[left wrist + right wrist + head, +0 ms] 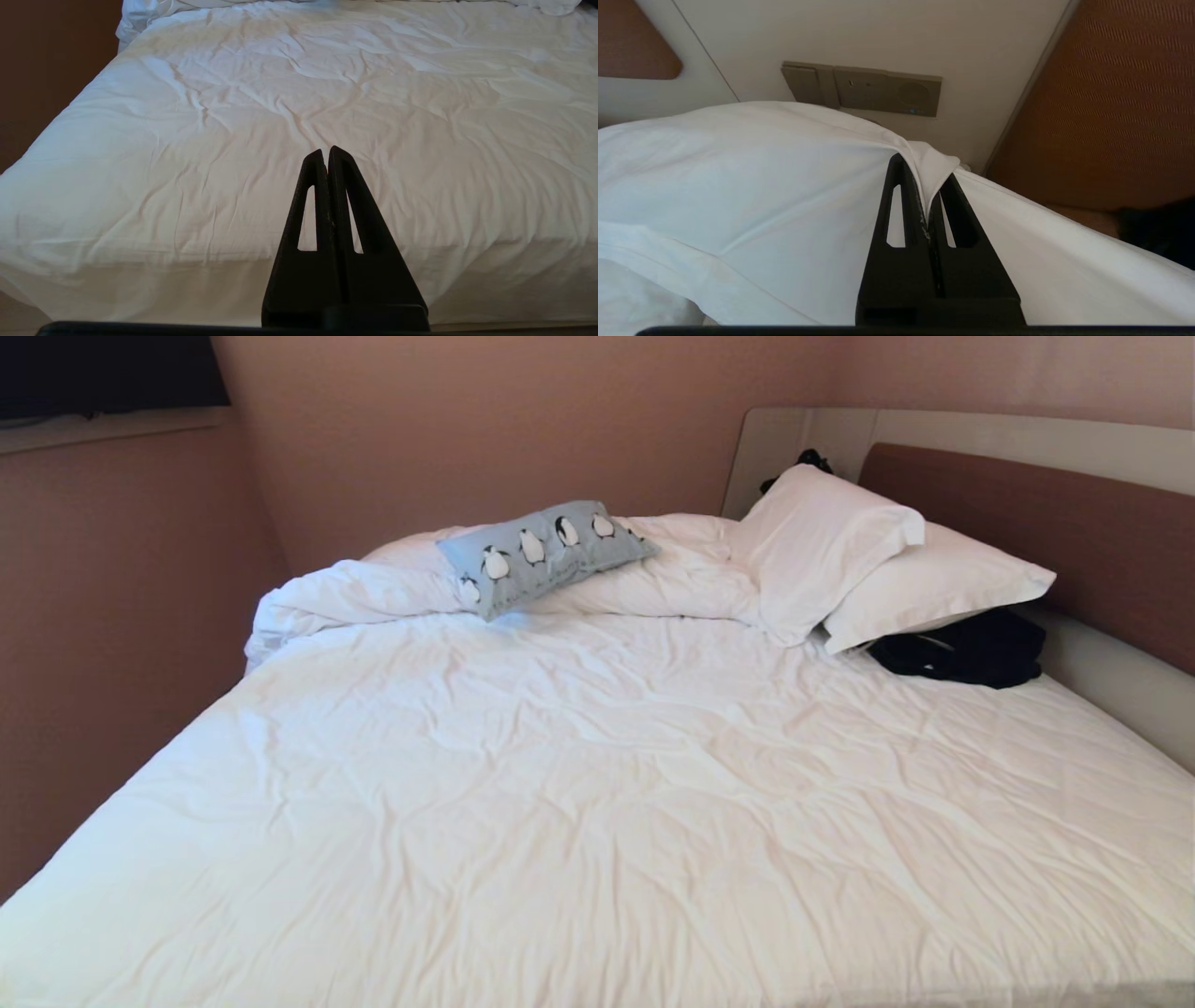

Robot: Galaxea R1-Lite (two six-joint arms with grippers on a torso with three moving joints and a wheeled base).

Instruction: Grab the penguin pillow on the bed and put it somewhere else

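Observation:
The penguin pillow (544, 555), light grey-blue with a row of black-and-white penguins, lies on the bunched duvet at the far side of the bed (597, 784). Neither arm shows in the head view. My left gripper (327, 151) is shut and empty, hovering before the near edge of the bed (233, 140). In the right wrist view my right gripper (924, 167) is shut on a pinched fold of smooth white fabric (784, 177); whether that is a pillowcase or the duvet I cannot tell. The penguin pillow is not in either wrist view.
Two large white pillows (822, 546) (943, 583) lean on the brown headboard (1074, 532), with a black item (966, 649) beside them. A wall switch panel (873, 88) sits beyond the white fabric. Pink walls close in the bed's left and far sides.

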